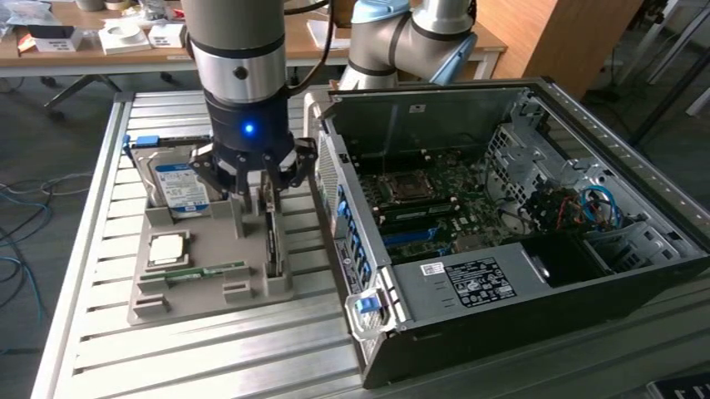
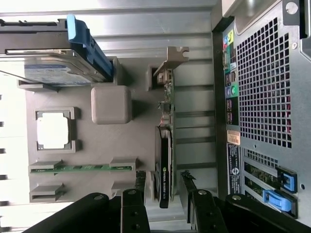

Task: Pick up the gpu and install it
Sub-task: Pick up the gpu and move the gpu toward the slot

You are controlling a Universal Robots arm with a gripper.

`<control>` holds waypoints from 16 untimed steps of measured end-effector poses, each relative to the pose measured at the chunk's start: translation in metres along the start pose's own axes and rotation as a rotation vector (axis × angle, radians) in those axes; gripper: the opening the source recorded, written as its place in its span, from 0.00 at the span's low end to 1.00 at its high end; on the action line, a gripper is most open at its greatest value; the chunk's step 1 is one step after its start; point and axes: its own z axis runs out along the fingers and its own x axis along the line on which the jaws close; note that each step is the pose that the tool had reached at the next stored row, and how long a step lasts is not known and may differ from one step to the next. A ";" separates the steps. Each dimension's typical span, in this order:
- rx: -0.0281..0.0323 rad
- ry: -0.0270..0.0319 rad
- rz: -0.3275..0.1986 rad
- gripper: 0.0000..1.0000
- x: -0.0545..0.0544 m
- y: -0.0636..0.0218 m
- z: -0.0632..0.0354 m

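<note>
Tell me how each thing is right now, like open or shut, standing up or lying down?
gripper: open, fingers either side of the gpu.
gpu: standing on edge in the grey holder, not lifted.
hard drive: standing upright in the holder.
processor chip: lying flat in its pocket.
memory stick: on edge in its slot.
computer case: side open, insides showing.

You will find little that reads: the gpu (image 2: 165,180) carries pale lettering along its black edge that seems to begin NVIDIA, the rest too small; the white label (image 1: 475,281) inside the computer case (image 1: 533,332) shows dense print you cannot make out; likewise the blue label (image 1: 181,187) on the hard drive (image 1: 166,156).
</note>
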 end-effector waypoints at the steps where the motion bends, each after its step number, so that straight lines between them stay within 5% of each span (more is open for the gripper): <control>1: 0.0000 0.0001 0.000 0.41 0.000 0.0000 0.0008; 16: 0.0002 0.0017 0.000 0.41 -0.004 -0.0018 0.0098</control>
